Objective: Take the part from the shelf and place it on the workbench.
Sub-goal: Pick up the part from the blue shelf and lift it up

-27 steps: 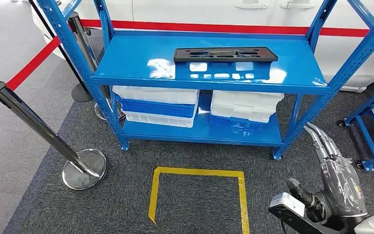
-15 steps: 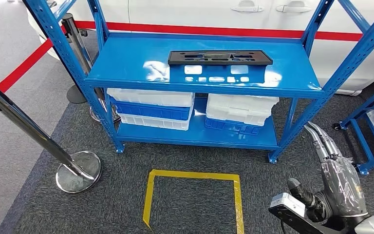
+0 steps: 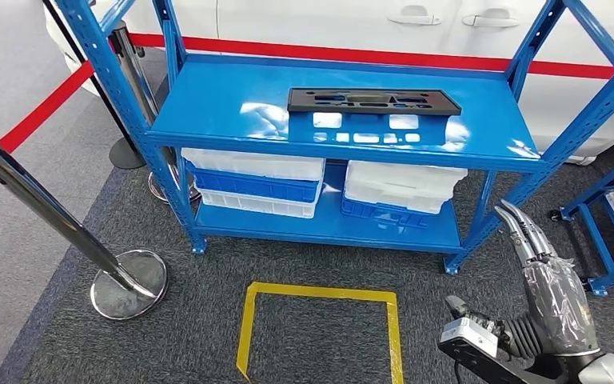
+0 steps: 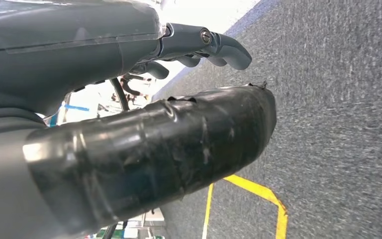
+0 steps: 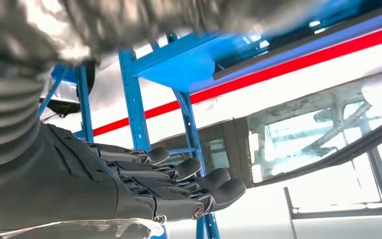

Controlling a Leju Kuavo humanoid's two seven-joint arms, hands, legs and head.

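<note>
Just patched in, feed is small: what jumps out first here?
A bright blue shelf ahead, with the long black part lying flat on its upper level and white bins below. A yellow tape square marks the carpet before it; the right robot hand, empty, hangs lower right.

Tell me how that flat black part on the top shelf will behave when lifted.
The black part looks thin and long with cutouts, so probably light, perhaps slightly flexible. Lying flat on the glossy blue shelf, it may slide before lifting.
</note>
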